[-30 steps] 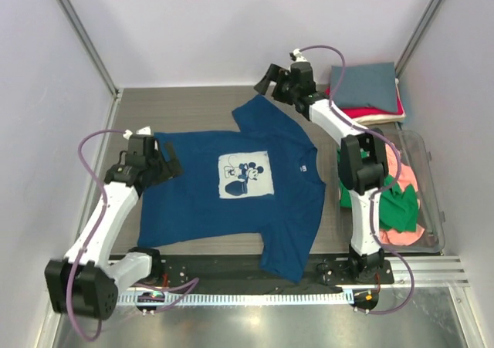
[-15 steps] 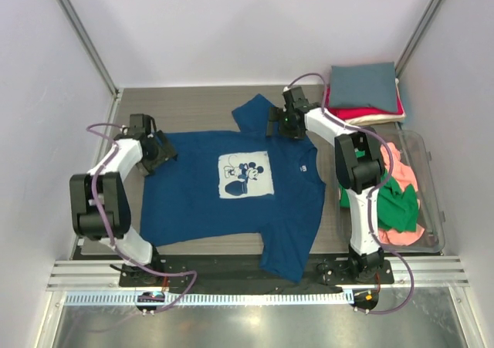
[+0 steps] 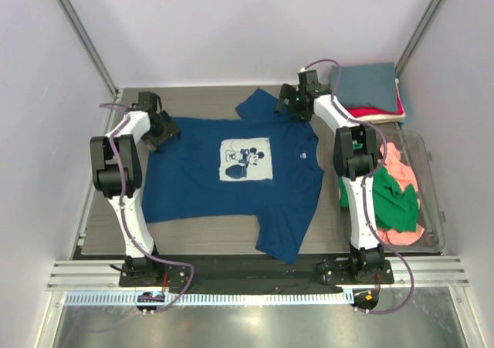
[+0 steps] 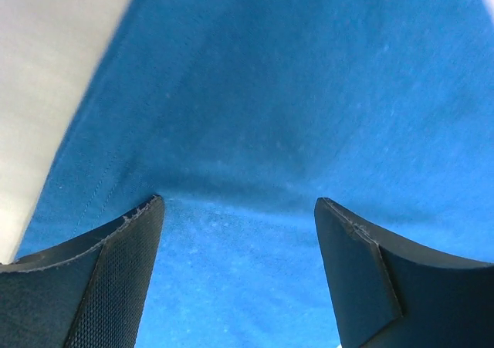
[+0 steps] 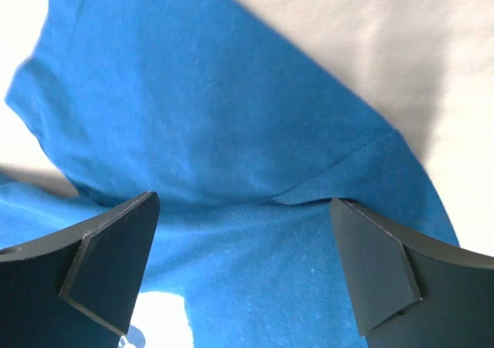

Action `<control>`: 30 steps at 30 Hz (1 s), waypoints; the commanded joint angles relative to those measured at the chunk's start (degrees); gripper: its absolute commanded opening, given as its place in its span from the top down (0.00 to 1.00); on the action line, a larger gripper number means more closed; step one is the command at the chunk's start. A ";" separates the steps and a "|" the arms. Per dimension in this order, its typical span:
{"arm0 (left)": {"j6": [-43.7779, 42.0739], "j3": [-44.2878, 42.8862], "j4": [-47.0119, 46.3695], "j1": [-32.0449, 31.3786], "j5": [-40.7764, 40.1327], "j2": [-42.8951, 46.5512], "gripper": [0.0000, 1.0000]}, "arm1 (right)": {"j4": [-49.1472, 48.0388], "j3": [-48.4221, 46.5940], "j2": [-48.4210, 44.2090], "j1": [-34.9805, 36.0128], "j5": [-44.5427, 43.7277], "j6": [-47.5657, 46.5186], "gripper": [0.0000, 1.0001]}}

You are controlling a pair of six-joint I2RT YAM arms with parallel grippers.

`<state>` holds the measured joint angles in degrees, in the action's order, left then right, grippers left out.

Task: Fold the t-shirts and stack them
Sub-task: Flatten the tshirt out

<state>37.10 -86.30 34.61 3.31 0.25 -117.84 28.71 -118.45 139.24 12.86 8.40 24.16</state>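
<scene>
The navy blue t-shirt [image 3: 231, 186] lies spread flat on the table, its pale Mickey Mouse print [image 3: 245, 159] facing up. My left gripper [image 3: 160, 129] is at the shirt's far left corner; in the left wrist view the gripper [image 4: 239, 209] is open, with blue cloth [image 4: 293, 93] spread flat under the gap between the fingers. My right gripper [image 3: 296, 106] is at the far right shoulder, beside the sleeve [image 3: 258, 105]. In the right wrist view it [image 5: 243, 209] is open over blue cloth [image 5: 193, 116] with a seam fold.
A folded stack stands at the back right, with a slate-grey tee [image 3: 364, 84] on top and a red one [image 3: 377, 113] under it. A clear bin [image 3: 434, 186] on the right holds green [image 3: 392, 201] and salmon-pink [image 3: 402, 170] tees. Walls close in on both sides.
Both arms have reached down, then back along the table. The navy shirt has shifted toward the back with them, and its far edge now lies straighter.
</scene>
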 commanded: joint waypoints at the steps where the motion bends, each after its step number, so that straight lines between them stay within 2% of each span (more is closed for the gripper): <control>1: -0.18 -5.53 -1.05 0.82 1.15 -8.53 0.20 | 3.28 -5.36 7.35 -1.96 -1.63 1.59 0.00; 5: -1.15 -15.37 1.86 0.91 1.77 -13.63 0.20 | 3.72 -11.52 11.39 -3.63 -3.31 3.52 0.00; 10: -1.07 -24.34 4.41 0.91 4.31 -16.19 0.21 | 0.83 -24.95 16.94 -4.51 2.30 1.85 0.00; 13: -1.24 -25.94 7.13 0.82 5.46 -13.57 0.24 | -0.85 -24.03 14.41 -4.51 5.39 1.85 0.00; 15: -1.94 -23.66 7.49 0.56 4.50 -6.47 0.23 | -2.85 -19.04 6.89 -4.43 5.31 2.03 0.00; 16: -2.21 -21.56 7.14 0.56 2.93 -3.56 0.23 | -4.35 -11.96 3.18 -4.43 5.31 2.12 0.01; 18: -1.08 -13.84 7.14 0.56 0.20 6.80 0.23 | -9.95 -4.28 -3.24 -4.16 4.35 3.08 0.00; 19: -0.28 -10.24 6.35 0.56 -3.47 10.58 0.23 | -11.38 1.94 -9.80 -4.16 3.73 3.61 0.00; 20: 0.59 -0.98 5.04 0.56 -7.16 15.31 0.23 | -12.26 4.52 -12.56 -3.90 3.29 4.31 0.00; 21: 1.39 3.73 3.55 0.56 -8.59 23.80 0.22 | -12.62 7.07 -15.90 -3.64 1.11 4.40 0.00; 22: 3.66 8.38 0.58 0.47 -9.30 28.58 0.22 | -12.63 12.84 -22.11 -3.29 -1.09 4.40 0.00; 23: 4.64 17.74 -0.50 0.47 -10.17 32.55 0.22 | -12.71 16.20 -26.00 -2.41 -3.02 4.14 0.00; 24: 5.43 21.40 -1.29 0.55 -10.62 39.55 0.22 | -13.67 20.07 -29.86 -1.79 -8.09 3.88 0.00; 25: 6.13 25.27 -1.73 0.56 -10.80 42.40 0.22 | -14.55 28.80 -33.56 -1.27 -11.71 4.31 0.00; 26: 6.92 28.44 -1.65 0.56 -11.84 45.04 0.22 | -15.60 33.50 -41.86 0.39 -13.92 5.10 0.00; 27: 7.98 34.30 -1.39 0.64 -12.90 50.38 0.22 | -16.66 37.90 -45.34 0.93 -17.60 7.98 0.00; 28: 10.25 37.06 -1.13 0.90 -13.60 52.87 0.22 | -16.49 45.69 -49.37 1.46 -17.98 9.66 0.00; 30: 13.42 42.77 -1.82 1.43 -13.96 58.23 0.22 | -15.44 53.11 -58.87 2.34 -16.85 13.61 0.00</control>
<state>44.62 -51.22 33.58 3.88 -10.13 -61.23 15.05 -74.89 89.86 13.58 -2.70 31.38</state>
